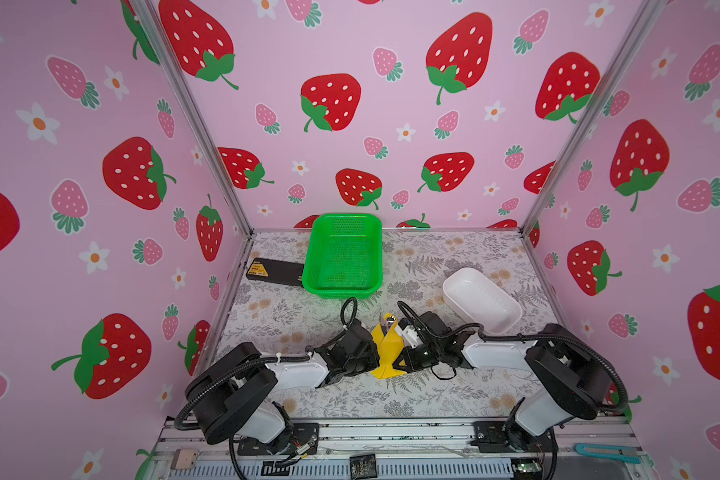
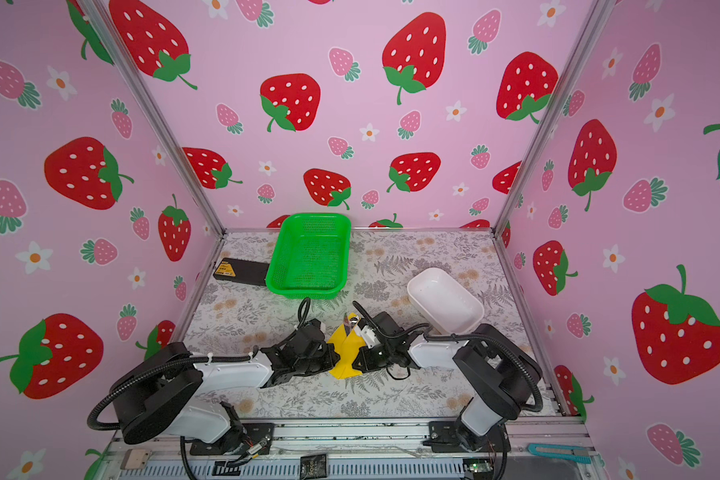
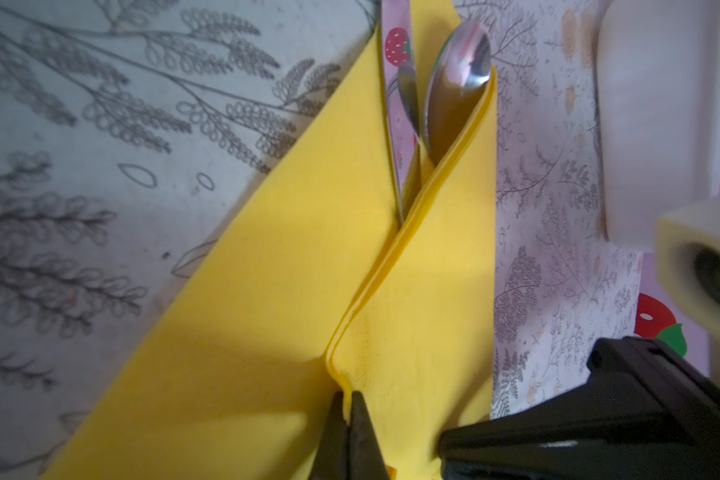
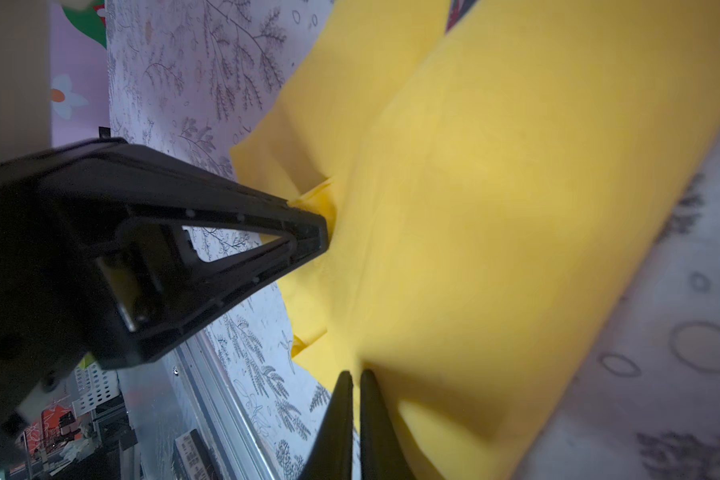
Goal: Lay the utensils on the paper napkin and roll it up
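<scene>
In both top views the paper napkin (image 1: 385, 351) (image 2: 344, 351) lies on the desk (image 1: 391, 399) near the middle. It is folded into a narrow bundle whose long axis runs near to far. The utensils (image 1: 388, 323) are tucked inside, with only a shiny tip showing at the far end. The left gripper (image 1: 373, 353) meets the bundle from the left and the right gripper (image 1: 404, 355) from the right, so neither arm is the nearer. Their jaws are hidden here. The green basket (image 1: 344, 255) stands well apart at the far side, and the white dish (image 1: 481, 299) sits far right.

In the left wrist view the left gripper (image 3: 348, 409) is closed, pinching the napkin's doubled fold. That fold runs straight away from the jaws toward a spoon (image 3: 460, 70) and a second slim piece (image 3: 408, 95) lying between the layers.

In the right wrist view the right gripper (image 4: 355, 382) has its jaws almost together on the yellow paper and seems to nip its edge. The left gripper (image 4: 323, 232) presses into the same crumpled waist, just beside it.

The placing looks done and the wrapping is under way. The roll should turn about the near-far axis. With both grips opposed at one waist, pulling apart could tear the thin paper or open the fold.
</scene>
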